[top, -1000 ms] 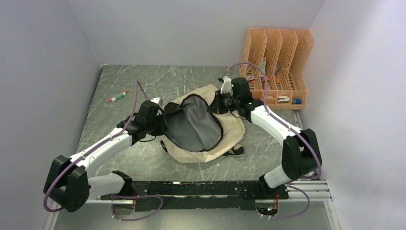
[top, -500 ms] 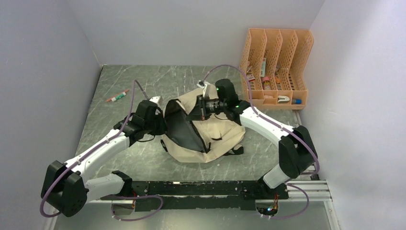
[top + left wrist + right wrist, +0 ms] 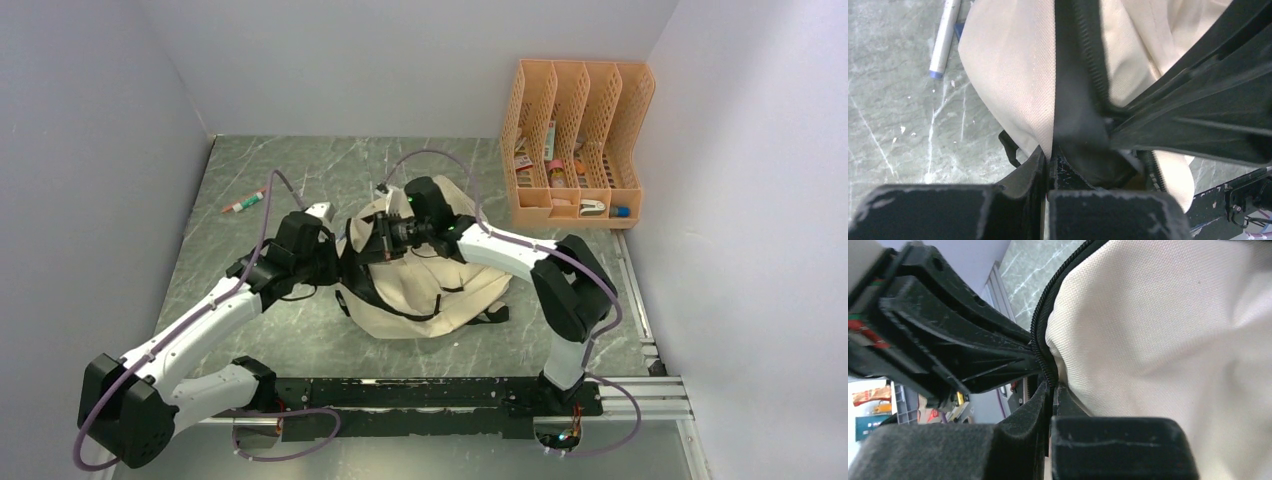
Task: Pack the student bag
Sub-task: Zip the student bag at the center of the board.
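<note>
**Grey marble desk, both tools clamped on the bag's zipper edge**

Grey-veined stone is forming the desk (image 3: 300, 330), with pale walls closing it in on three sides. Nearest the camera, the two arms are reaching forward from their bases and meeting over the student bag (image 3: 440, 295), which is lying slumped in the middle of the desk.

The left tool (image 3: 337, 256) is gripping the bag's left edge, with its jaws pressed together on beige cloth beside the black zipper. The right tool (image 3: 379, 242) is reaching across from the other side, its jaws likewise nipped tight on the zipper line just beside the left one.

The bag's mouth is facing left toward the two tools, and a narrow dark strip is showing along it. What is inside cannot be seen. Black straps are trailing out at its near right edge. The bag is crumpled into a rounded heap, so its long axis cannot be told.

Farther back on the left, a marker (image 3: 246, 201) is lying on the desk, well apart from the bag. In the far right corner, an orange file organizer (image 3: 585, 95) is standing upright, with small colourful items sitting low in its slots, too small to name.
</note>
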Motion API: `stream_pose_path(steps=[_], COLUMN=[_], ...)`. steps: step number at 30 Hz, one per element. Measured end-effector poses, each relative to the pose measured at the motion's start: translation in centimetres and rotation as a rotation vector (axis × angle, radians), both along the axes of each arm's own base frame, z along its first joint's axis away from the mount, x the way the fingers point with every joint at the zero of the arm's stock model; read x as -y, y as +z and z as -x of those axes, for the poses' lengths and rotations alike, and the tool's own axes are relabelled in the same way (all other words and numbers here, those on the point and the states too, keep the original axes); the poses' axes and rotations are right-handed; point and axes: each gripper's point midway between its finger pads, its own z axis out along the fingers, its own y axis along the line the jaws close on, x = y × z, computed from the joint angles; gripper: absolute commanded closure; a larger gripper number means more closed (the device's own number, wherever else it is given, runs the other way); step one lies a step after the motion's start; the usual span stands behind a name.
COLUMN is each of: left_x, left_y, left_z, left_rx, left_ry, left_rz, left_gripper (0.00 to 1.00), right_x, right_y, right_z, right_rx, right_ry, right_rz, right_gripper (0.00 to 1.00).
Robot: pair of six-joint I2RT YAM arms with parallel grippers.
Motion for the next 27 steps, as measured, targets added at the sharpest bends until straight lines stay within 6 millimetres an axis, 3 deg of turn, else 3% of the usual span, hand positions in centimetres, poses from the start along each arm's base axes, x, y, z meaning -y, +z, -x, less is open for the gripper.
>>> stream_pose_path(steps=[8, 16, 23, 27], left_x=[-1.3, -2.7, -2.8, -2.2], left_y=[0.9, 0.2, 0.5, 0.9], left_z=[-0.4, -0.7, -0.9, -1.0], left_rx=[-0.027, -0.076, -0.066, -0.05], left_ry=[0.107, 0.191, 0.184, 0.148], left_rz=[-0.034, -0.081, -0.079, -0.052], left_gripper=[0.95, 0.95, 0.95, 0.95], right_x=[-2.1, -1.4, -1.6, -2.4], right_y=[-2.8, -5.3, -5.6, -4.5], right_z=[2.2, 3.4, 3.6, 2.0], right_rx=[0.06, 0.054, 0.069, 0.113], right_ry=[0.038, 0.033, 0.025, -0.016], right_rz=[0.125, 0.2, 0.222, 0.212], right_gripper=[1.0, 1.0, 0.97, 0.96])
